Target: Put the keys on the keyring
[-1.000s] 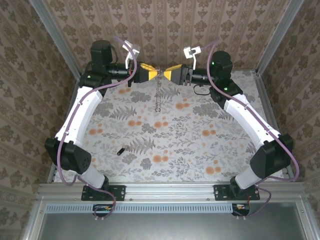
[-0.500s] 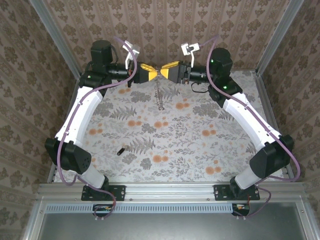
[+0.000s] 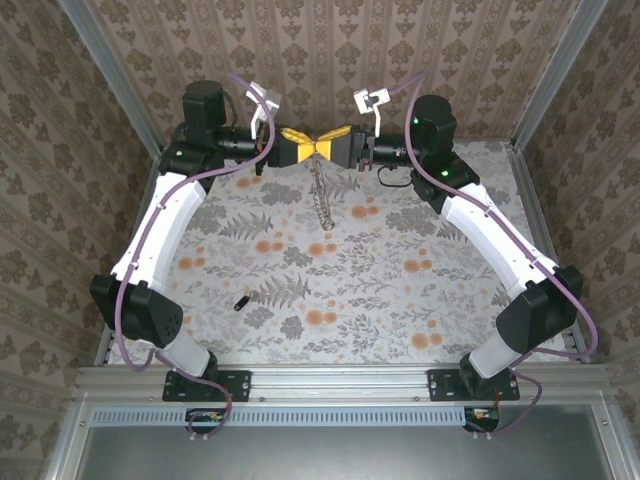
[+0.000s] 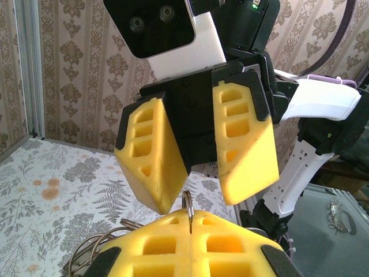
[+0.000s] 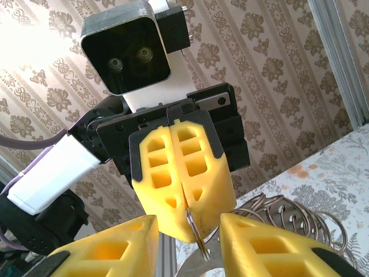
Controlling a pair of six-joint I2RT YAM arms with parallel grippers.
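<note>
Left end effector (image 5: pixel 185 222) pinches the keyring (image 3: pixel 322 200) aloft, likely steadying it for the half-open right end effector (image 4: pixel 202 202) straddling it; key (image 3: pixel 241 301) lies near-left.

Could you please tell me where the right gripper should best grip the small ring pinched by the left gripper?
Grip the bare arc of the small ring that sticks out past the shut left gripper's tips, coming head-on with the right gripper. It stands edge-on between those open jaws, so they should close on its flat faces.
</note>
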